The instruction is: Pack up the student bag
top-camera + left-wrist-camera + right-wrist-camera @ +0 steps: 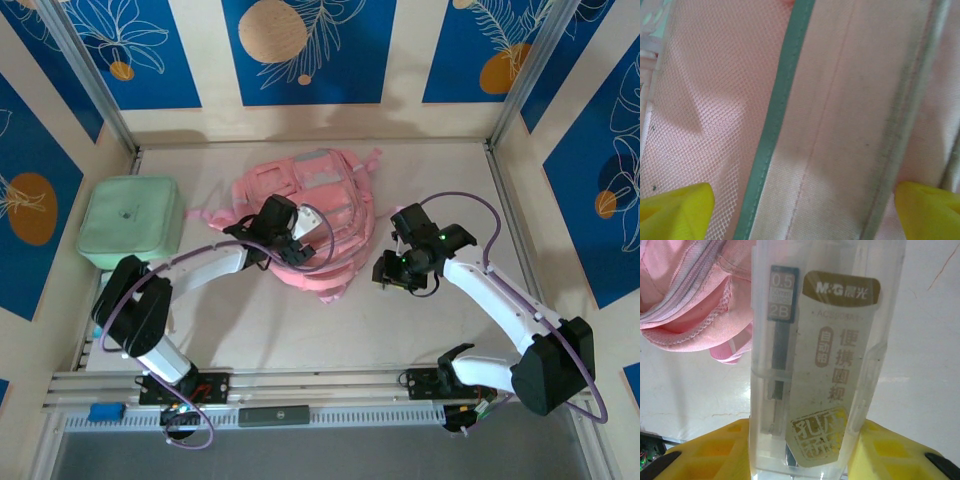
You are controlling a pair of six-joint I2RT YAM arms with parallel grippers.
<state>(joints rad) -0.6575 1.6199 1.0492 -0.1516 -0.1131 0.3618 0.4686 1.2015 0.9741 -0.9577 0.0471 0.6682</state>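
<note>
Clear case [825,365] (leads [779,340], seemingly) in right hand [802,450]

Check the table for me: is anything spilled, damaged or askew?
Nothing is spilled or broken. The pink backpack lies rumpled, with grey smudges along one seam. The right pincer holds the clear plastic case straight, not skewed.
</note>
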